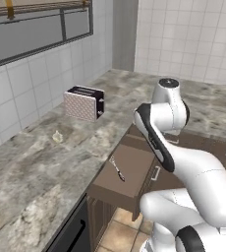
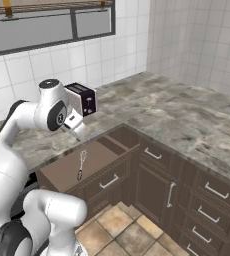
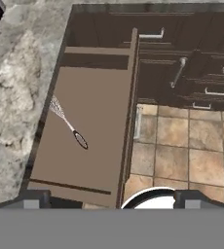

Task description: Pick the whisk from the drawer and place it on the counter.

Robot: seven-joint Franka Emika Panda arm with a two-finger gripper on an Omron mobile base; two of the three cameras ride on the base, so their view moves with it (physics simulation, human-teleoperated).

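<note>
The drawer (image 1: 134, 170) is pulled out from under the counter (image 1: 41, 162), a shallow brown tray with a plain bottom. On its floor near the left side lies the whisk (image 1: 117, 169), wire head towards the cabinet and dark handle towards the front. From the hand camera the whisk (image 3: 69, 125) lies on the left half of the drawer (image 3: 99, 97). My gripper (image 3: 112, 200) hangs high above the drawer, open and empty, its two tips far apart. In the right base view the gripper (image 2: 79, 132) is above the whisk (image 2: 81, 165) and well clear of it.
A silver toaster (image 1: 84, 102) stands on the counter by the tiled wall, with a small beige lump (image 1: 58, 136) in front of it. Shut drawer fronts with silver handles (image 2: 207, 192) line the cabinets to the right. A tiled floor (image 3: 182, 146) lies below.
</note>
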